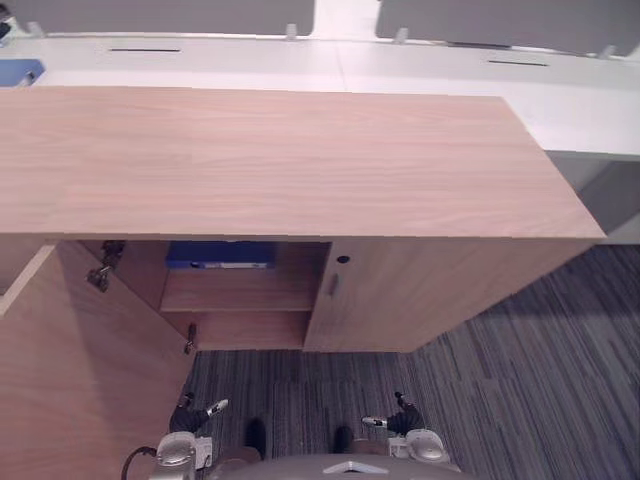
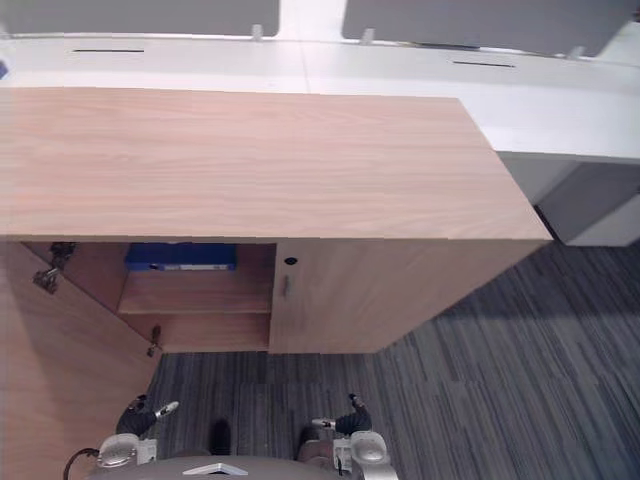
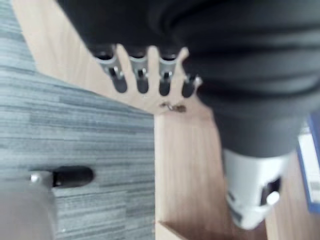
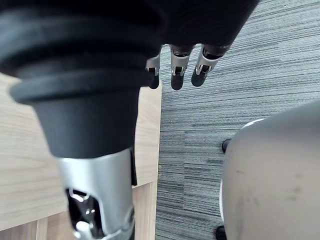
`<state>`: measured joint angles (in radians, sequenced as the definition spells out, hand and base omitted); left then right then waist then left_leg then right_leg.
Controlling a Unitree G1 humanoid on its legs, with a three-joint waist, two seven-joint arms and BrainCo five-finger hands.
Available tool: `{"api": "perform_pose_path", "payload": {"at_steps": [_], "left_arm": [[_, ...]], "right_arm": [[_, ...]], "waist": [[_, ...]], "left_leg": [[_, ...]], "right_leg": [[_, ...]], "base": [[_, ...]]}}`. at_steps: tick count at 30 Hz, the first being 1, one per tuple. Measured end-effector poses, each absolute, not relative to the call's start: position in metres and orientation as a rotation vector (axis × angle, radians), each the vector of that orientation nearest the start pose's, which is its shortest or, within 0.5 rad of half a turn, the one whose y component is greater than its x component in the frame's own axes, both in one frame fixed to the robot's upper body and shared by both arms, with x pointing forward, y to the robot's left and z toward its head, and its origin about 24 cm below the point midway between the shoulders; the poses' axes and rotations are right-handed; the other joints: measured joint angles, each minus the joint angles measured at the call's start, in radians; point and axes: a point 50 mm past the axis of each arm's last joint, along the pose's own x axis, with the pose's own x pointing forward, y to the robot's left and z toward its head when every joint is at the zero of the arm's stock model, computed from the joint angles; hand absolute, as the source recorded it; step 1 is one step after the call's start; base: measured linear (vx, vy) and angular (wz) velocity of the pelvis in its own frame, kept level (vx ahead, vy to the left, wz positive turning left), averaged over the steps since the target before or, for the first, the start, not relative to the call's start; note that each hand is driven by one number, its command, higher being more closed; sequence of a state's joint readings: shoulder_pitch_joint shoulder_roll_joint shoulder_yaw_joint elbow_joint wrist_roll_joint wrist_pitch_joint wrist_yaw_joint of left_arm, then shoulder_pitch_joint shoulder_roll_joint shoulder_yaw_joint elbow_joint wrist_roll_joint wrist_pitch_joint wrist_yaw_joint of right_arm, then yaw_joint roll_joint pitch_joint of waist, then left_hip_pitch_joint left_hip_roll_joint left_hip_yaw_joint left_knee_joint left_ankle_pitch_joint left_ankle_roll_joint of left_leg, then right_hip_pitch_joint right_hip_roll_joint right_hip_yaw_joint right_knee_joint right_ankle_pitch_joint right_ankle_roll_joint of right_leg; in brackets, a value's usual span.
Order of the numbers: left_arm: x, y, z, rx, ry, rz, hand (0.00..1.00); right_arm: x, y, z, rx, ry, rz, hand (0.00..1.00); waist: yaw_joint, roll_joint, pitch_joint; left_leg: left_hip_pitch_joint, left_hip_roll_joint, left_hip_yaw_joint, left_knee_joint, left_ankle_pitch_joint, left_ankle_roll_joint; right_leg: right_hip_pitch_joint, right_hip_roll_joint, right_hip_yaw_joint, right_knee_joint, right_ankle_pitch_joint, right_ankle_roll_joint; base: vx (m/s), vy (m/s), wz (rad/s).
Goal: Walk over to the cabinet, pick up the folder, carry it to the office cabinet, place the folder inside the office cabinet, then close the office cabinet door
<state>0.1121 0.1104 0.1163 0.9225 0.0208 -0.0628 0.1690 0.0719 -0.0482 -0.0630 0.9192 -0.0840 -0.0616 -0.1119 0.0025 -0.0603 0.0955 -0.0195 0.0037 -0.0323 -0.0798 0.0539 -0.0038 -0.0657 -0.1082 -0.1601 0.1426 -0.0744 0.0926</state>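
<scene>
A blue folder (image 1: 220, 255) lies flat on the upper shelf inside the open left half of the wooden office cabinet (image 1: 280, 160). Its blue edge (image 3: 311, 170) also shows in the left wrist view. The cabinet's left door (image 1: 80, 380) stands swung open toward me on my left. My left hand (image 1: 195, 415) hangs low over the carpet beside that door, fingers (image 3: 141, 77) straight and empty. At the same height on the other side, my right hand (image 1: 395, 418) is open too, its fingers (image 4: 176, 75) pointing down at the carpet with nothing in them.
The cabinet's right door (image 1: 400, 295) is closed, with a small handle (image 1: 333, 285) and a lock (image 1: 343, 260). White desks (image 1: 450, 80) run behind the cabinet, with a blue object (image 1: 18, 72) at the far left. Striped grey carpet (image 1: 520, 380) stretches to the right.
</scene>
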Motion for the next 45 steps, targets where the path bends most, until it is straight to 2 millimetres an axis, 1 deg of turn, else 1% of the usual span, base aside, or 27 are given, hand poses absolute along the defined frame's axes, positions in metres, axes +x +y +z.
{"api": "perform_pose_path", "payload": {"at_steps": [2, 3, 4, 5, 6, 7, 8, 9, 10, 11, 12, 13, 14, 15, 16, 17, 18, 20, 25, 30, 34, 35, 37, 39, 41, 43, 45], "left_arm": [[0.114, 0.219, -0.144, 0.147, 0.948, 0.329, 0.00], [0.117, 0.218, -0.143, 0.130, 0.941, 0.336, 0.00], [0.118, 0.217, -0.143, 0.127, 0.939, 0.335, 0.00], [0.119, 0.217, -0.142, 0.126, 0.931, 0.333, 0.00], [0.120, 0.217, -0.142, 0.127, 0.924, 0.333, 0.00], [0.122, 0.217, -0.141, 0.127, 0.917, 0.333, 0.00], [0.126, 0.215, -0.140, 0.117, 0.908, 0.334, 0.00], [0.123, 0.214, -0.142, 0.112, 0.919, 0.336, 0.00], [0.116, 0.213, -0.144, 0.107, 0.942, 0.337, 0.00], [0.111, 0.212, -0.146, 0.100, 0.955, 0.341, 0.00], [0.110, 0.211, -0.146, 0.092, 0.956, 0.348, 0.00], [0.108, 0.213, -0.147, 0.079, 0.962, 0.370, 0.00], [0.108, 0.215, -0.146, 0.079, 0.960, 0.376, 0.00], [0.107, 0.218, -0.146, 0.087, 0.960, 0.383, 0.00], [0.106, 0.223, -0.145, 0.095, 0.962, 0.391, 0.00], [0.101, 0.224, -0.146, 0.099, 0.974, 0.395, 0.00], [0.101, 0.224, -0.147, 0.099, 0.976, 0.395, 0.00], [0.092, 0.224, -0.149, 0.099, 1.002, 0.400, 0.00], [0.088, 0.226, -0.150, 0.099, 1.012, 0.409, 0.00], [0.083, 0.237, -0.148, 0.080, 1.012, 0.498, 0.00], [0.073, 0.256, -0.145, 0.018, 0.999, 0.661, 0.00], [0.072, 0.261, -0.143, 0.003, 0.993, 0.690, 0.00], [0.069, 0.272, -0.140, -0.020, 0.977, 0.744, 0.00], [0.070, 0.282, -0.136, -0.032, 0.946, 0.785, 0.00], [0.077, 0.299, -0.124, -0.032, 0.864, 0.835, 0.00], [0.081, 0.307, -0.117, -0.017, 0.825, 0.843, 0.00], [0.089, 0.325, -0.103, 0.028, 0.760, 0.854, 0.00]], "right_arm": [[0.130, -0.184, -0.145, -0.139, 0.922, -0.160, 0.00], [0.130, -0.186, -0.145, -0.132, 0.923, -0.174, 0.00], [0.131, -0.188, -0.144, -0.126, 0.919, -0.188, 0.00], [0.132, -0.192, -0.143, -0.117, 0.914, -0.211, 0.00], [0.132, -0.192, -0.143, -0.114, 0.915, -0.217, 0.00], [0.133, -0.193, -0.142, -0.111, 0.910, -0.224, 0.00], [0.136, -0.194, -0.141, -0.106, 0.899, -0.229, 0.00], [0.136, -0.196, -0.141, -0.102, 0.898, -0.240, 0.00], [0.131, -0.200, -0.142, -0.093, 0.907, -0.262, 0.00], [0.127, -0.204, -0.141, -0.087, 0.905, -0.286, 0.00], [0.123, -0.206, -0.141, -0.086, 0.910, -0.297, 0.00], [0.119, -0.213, -0.142, -0.065, 0.919, -0.339, 0.00], [0.119, -0.211, -0.142, -0.057, 0.924, -0.341, 0.00], [0.117, -0.207, -0.144, -0.047, 0.928, -0.334, 0.00], [0.117, -0.201, -0.145, -0.032, 0.933, -0.329, 0.00], [0.115, -0.198, -0.146, -0.023, 0.939, -0.326, 0.00], [0.115, -0.197, -0.146, -0.022, 0.941, -0.325, 0.00], [0.114, -0.198, -0.147, -0.023, 0.948, -0.326, 0.00], [0.115, -0.198, -0.148, -0.025, 0.961, -0.320, 0.00], [0.114, -0.202, -0.149, -0.037, 0.974, -0.323, 0.00], [0.115, -0.208, -0.149, -0.054, 0.984, -0.326, 0.00], [0.114, -0.208, -0.149, -0.055, 0.985, -0.327, 0.00], [0.114, -0.210, -0.149, -0.059, 0.987, -0.327, 0.00], [0.115, -0.212, -0.148, -0.067, 0.985, -0.328, 0.00], [0.116, -0.216, -0.147, -0.089, 0.982, -0.320, 0.00], [0.116, -0.218, -0.147, -0.103, 0.980, -0.311, 0.00], [0.120, -0.218, -0.145, -0.114, 0.969, -0.298, 0.00]], "waist": [[-0.004, 0.001, 0.003], [-0.004, 0.001, 0.007], [-0.002, 0.002, 0.012], [-0.008, 0.005, 0.015], [-0.008, 0.005, 0.014], [-0.009, 0.004, 0.014], [-0.010, 0.003, 0.026], [-0.016, -0.002, 0.030], [-0.021, -0.007, 0.031], [-0.030, 0.014, 0.023], [-0.036, 0.027, 0.018], [-0.043, 0.055, 0.008], [-0.041, 0.048, 0.007], [-0.035, 0.037, 0.000], [-0.030, 0.030, -0.004], [-0.030, 0.025, -0.007], [-0.030, 0.024, -0.007], [-0.029, 0.024, -0.005], [-0.026, 0.027, -0.009], [-0.026, 0.029, -0.007], [-0.016, 0.029, -0.007], [-0.013, 0.028, -0.007], [-0.012, 0.029, -0.006], [-0.011, 0.030, -0.006], [-0.011, 0.032, -0.003], [-0.007, 0.031, -0.001], [-0.001, 0.025, -0.001]], "left_leg": [[-0.025, 0.001, -0.039, 0.001, 0.013, -0.007], [-0.048, 0.001, -0.058, 0.032, 0.009, -0.016], [-0.065, -0.001, -0.051, 0.063, 0.006, -0.021], [-0.092, -0.010, -0.045, 0.117, 0.020, -0.040], [-0.093, -0.010, -0.049, 0.107, 0.036, -0.063], [-0.086, -0.008, -0.054, 0.069, 0.065, -0.088], [-0.094, -0.002, 0.004, 0.141, -0.004, -0.062], [-0.106, -0.001, 0.044, 0.224, -0.064, -0.038], [-0.096, -0.005, 0.103, 0.351, -0.147, -0.033], [-0.052, 0.007, 0.130, 0.363, -0.194, -0.048], [-0.027, 0.014, 0.139, 0.330, -0.208, -0.049], [0.014, 0.017, 0.137, 0.199, -0.187, -0.009], [0.027, 0.014, 0.132, 0.172, -0.169, -0.018], [0.030, 0.007, 0.131, 0.137, -0.148, -0.010], [0.039, 0.002, 0.127, 0.114, -0.131, -0.007], [0.043, -0.003, 0.122, 0.104, -0.124, -0.003], [0.047, -0.006, 0.119, 0.102, -0.121, 0.000], [0.075, -0.013, 0.113, 0.080, -0.113, 0.004], [0.114, -0.019, 0.107, 0.037, -0.086, 0.009], [0.138, -0.017, 0.073, 0.002, -0.056, 0.008], [0.143, -0.015, 0.054, -0.004, -0.046, 0.006], [0.142, -0.014, 0.049, -0.005, -0.043, 0.006], [0.139, -0.014, 0.035, -0.005, -0.039, 0.005], [0.134, -0.013, 0.026, -0.006, -0.036, 0.003], [0.122, -0.014, 0.005, -0.006, -0.040, 0.000], [0.117, -0.014, 0.003, -0.006, -0.042, 0.002], [0.106, -0.014, 0.003, -0.006, -0.045, 0.001]], "right_leg": [[0.000, 0.008, -0.007, -0.001, -0.007, -0.014], [0.000, 0.010, -0.015, 0.006, -0.015, -0.025], [0.001, 0.009, -0.017, 0.017, -0.021, -0.031], [0.002, 0.008, -0.013, 0.040, -0.036, -0.045], [0.002, 0.008, -0.013, 0.045, -0.040, -0.052], [0.001, 0.000, -0.017, 0.045, -0.046, -0.055], [-0.005, -0.015, -0.045, 0.045, -0.049, -0.056], [-0.004, -0.025, -0.053, 0.049, -0.050, -0.056], [0.003, -0.035, -0.069, 0.050, -0.050, -0.054], [0.013, -0.032, -0.085, 0.039, -0.049, -0.053], [0.016, -0.027, -0.097, 0.035, -0.050, -0.054], [0.009, -0.010, -0.102, 0.030, -0.041, -0.039], [0.012, -0.010, -0.100, 0.016, -0.027, -0.041], [0.018, -0.007, -0.098, -0.016, -0.007, -0.035], [0.025, -0.004, -0.100, -0.047, 0.020, -0.027], [0.034, -0.003, -0.101, -0.065, 0.032, -0.023], [0.039, -0.002, -0.101, -0.067, 0.035, -0.022], [0.074, -0.001, -0.103, -0.085, 0.043, -0.021], [0.099, 0.003, -0.106, -0.096, 0.051, -0.023], [0.123, 0.006, -0.133, -0.100, 0.054, -0.026], [0.138, 0.007, -0.150, -0.100, 0.053, -0.029], [0.138, 0.008, -0.151, -0.100, 0.048, -0.038], [0.140, 0.009, -0.153, -0.100, 0.043, -0.037], [0.140, 0.010, -0.153, -0.105, 0.036, -0.031], [0.141, 0.012, -0.144, -0.113, 0.030, -0.025], [0.140, 0.018, -0.127, -0.119, 0.029, -0.024], [0.139, 0.027, -0.102, -0.135, 0.029, -0.024]], "base": [[0.04, -0.052, 0.70], [0.01, -0.017, 0.55], [-0.02, -0.030, 0.83], [-0.04, -0.025, 0.73], [-0.08, -0.029, 0.83], [-0.10, -0.013, 0.52], [-0.10, -0.018, 0.46], [-0.08, -0.024, 0.39], [-0.05, -0.014, 0.44], [-0.05, 0.020, 0.45], [-0.06, 0.107, 0.53], [-0.04, 0.106, 0.35], [-0.05, 0.098, 0.25], [-0.03, 0.035, 0.03], [-0.01, 0.039, 0.05], [0.00, 0.031, 0.05], [-0.01, 0.029, 0.08], [-0.03, 0.021, 0.06], [-0.01, -0.001, 0.02], [-0.06, -0.034, 0.17], [-0.07, -0.027, 0.15], [-0.08, -0.027, 0.09], [-0.07, -0.031, 0.17], [-0.06, -0.020, 0.19], [-0.03, -0.009, 0.28], [0.00, -0.008, 0.15], [0.04, -0.008, 0.07]]}}
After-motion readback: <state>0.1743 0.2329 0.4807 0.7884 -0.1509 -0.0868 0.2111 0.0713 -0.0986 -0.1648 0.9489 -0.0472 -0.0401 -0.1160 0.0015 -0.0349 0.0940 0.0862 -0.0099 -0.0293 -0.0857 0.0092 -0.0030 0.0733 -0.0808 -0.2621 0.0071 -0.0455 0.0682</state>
